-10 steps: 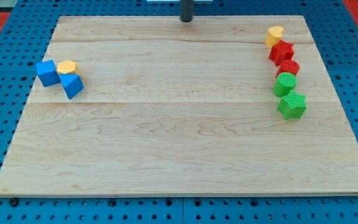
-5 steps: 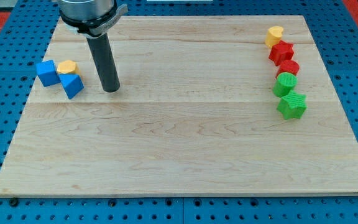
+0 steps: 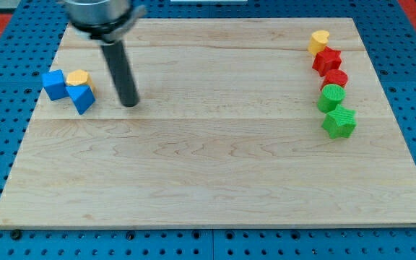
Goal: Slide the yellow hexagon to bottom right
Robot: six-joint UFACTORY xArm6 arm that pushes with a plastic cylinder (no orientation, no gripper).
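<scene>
Resting on board: rod's tip (image 3: 128,104), no gripper on this arm, so open or closed doesn't apply.
Landmark: yellow hexagon (image 3: 78,77), everything placed from it.
Yellow hexagon look: small, orange-yellow, flat top, facets just readable, partly hidden by the block in front.
Yellow hexagon spot: far view's-left part of wooden board (image 3: 215,173), upper half.
Tip vs hexagon: to its right and slightly lower, near but apart, not touching.
Blue cube (image 3: 54,84): touching hexagon's left side.
Blue triangular block (image 3: 83,97): touching hexagon's lower edge, toward the tip.
Far right of hexagon, across board: column near the right edge, yellow heart (image 3: 319,40) on top, then red star (image 3: 327,61), red round block (image 3: 335,78), green round block (image 3: 331,96), green star (image 3: 339,122) lowest.
Column spacing: neighbours touching or nearly so.
</scene>
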